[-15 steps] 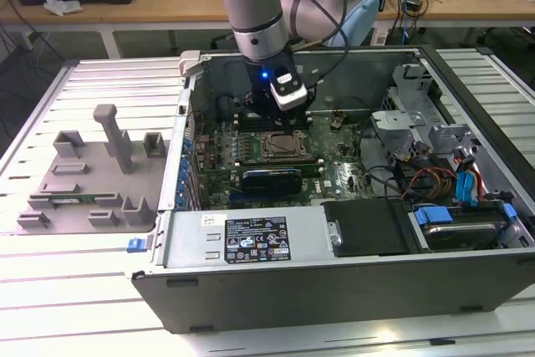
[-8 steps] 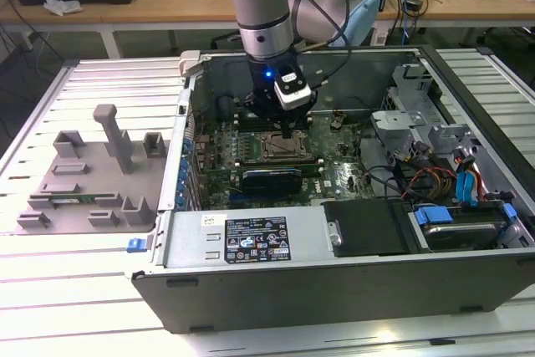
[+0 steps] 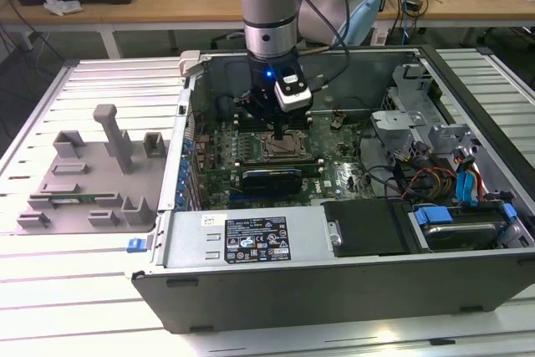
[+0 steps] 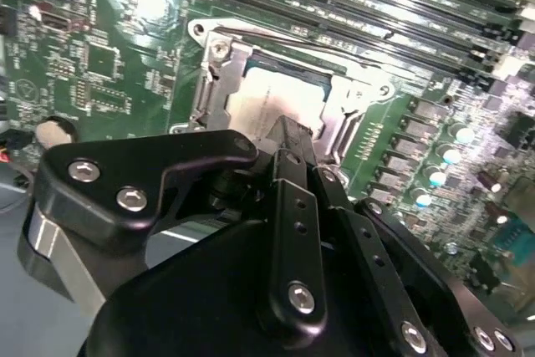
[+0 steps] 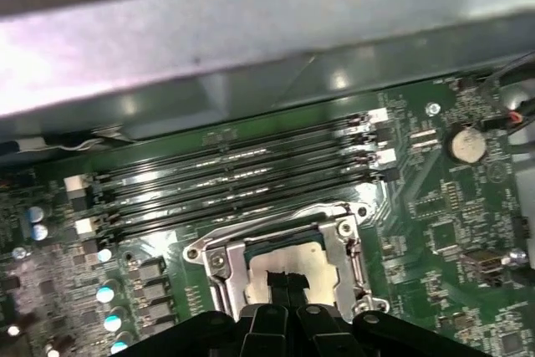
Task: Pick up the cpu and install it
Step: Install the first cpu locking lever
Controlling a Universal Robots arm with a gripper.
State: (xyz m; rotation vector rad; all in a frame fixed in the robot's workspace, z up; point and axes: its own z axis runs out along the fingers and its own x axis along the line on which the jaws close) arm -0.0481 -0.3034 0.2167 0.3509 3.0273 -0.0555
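The cpu (image 4: 266, 99) lies flat inside the metal socket frame (image 4: 211, 81) on the green motherboard, its silvery top showing in both wrist views (image 5: 303, 263). My gripper (image 4: 290, 133) hangs straight over it, fingers pressed together and shut, with the tips at or just above the chip's top (image 5: 284, 283). I cannot tell whether the tips touch it. In the exterior view the gripper (image 3: 278, 135) stands over the socket (image 3: 282, 150) in the middle of the open computer case. The black fingers hide the near part of the chip.
Rows of memory slots (image 5: 242, 177) run beside the socket, with the case wall (image 5: 251, 48) beyond them. A grey fixture tray (image 3: 92, 175) lies on the table at the exterior view's left. Drive bays and cables (image 3: 451, 181) crowd the case's right side.
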